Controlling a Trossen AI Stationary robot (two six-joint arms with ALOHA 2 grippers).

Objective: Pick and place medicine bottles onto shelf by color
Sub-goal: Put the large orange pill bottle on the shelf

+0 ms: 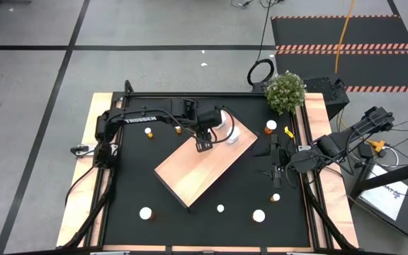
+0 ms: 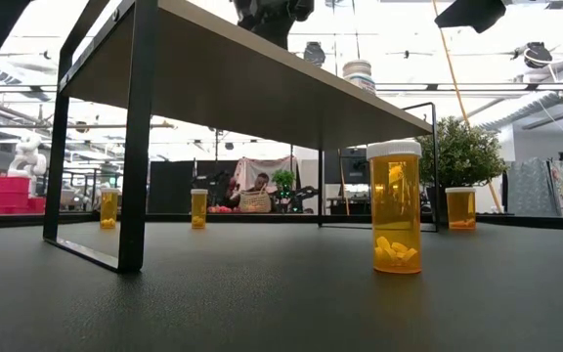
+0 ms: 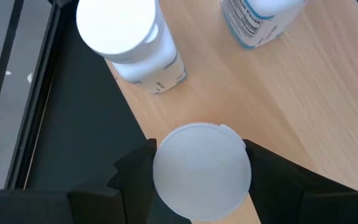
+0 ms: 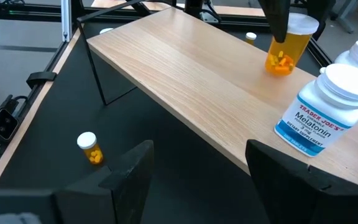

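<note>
Your left gripper (image 3: pixel 197 180) is over the far-left part of the shelf (image 1: pixel 211 166), and its fingers (image 3: pixel 132 180) are clamped on either side of an orange bottle (image 4: pixel 284 46), its white cap filling the space between them in the left wrist view. From the right wrist view the bottle's base looks to be at or just above the pale wood; I cannot tell whether it is fully seated.

To finish this placement well, keep the bottle upright and lower it straight down until the base sits flat, then open the fingers evenly so neither side drags the cap. Two white bottles (image 3: pixel 132 43) stand near it on the board, one just beside the cap, so lift straight up when you leave and avoid any sideways sweep. Judged by colour, keep this orange one apart from that white group.

Your right gripper (image 1: pixel 275 163) waits with fingers open over the black surface (image 1: pixel 133 184) beside the shelf's right edge. Several bottles are left on the surface, including an orange one (image 4: pixel 89 148) below the right gripper.
</note>
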